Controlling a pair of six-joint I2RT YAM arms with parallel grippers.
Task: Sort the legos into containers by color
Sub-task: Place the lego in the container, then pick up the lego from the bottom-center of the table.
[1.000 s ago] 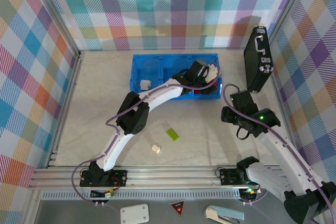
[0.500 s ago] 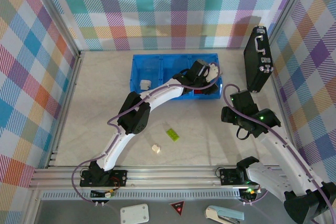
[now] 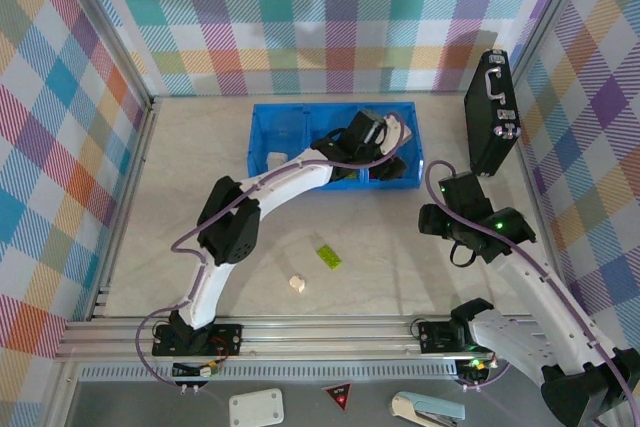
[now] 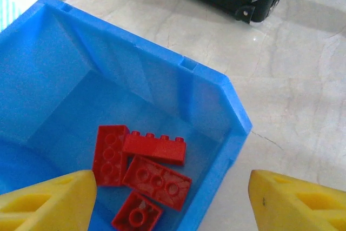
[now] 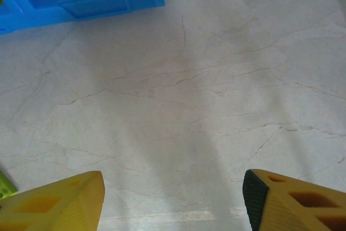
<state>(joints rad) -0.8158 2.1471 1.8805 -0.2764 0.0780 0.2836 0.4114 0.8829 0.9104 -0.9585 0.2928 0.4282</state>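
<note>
Left compartment: the translucent blue plastic tray (image 3: 300, 107) holds one small cream studded brick (image 3: 275, 159), grouped by colour
Pale marble surface (image 3: 400, 267): loose cream brick (image 3: 296, 284) and lime green brick (image 3: 327, 256) lie apart, unsorted
Left tool (image 4: 170, 198): spread, empty, above four red bricks (image 4: 154, 163) in the right compartment
Right tool (image 5: 173, 198): spread, empty, over bare surface

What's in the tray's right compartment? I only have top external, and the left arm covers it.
Observer: The left wrist view shows four red legos lying in that end of the tray.
Operator: Left gripper holding one?
Observer: No. The left gripper is open, with nothing between its fingers.
Operator: And the right?
Observer: The right gripper is open too, empty, above the table.
</note>
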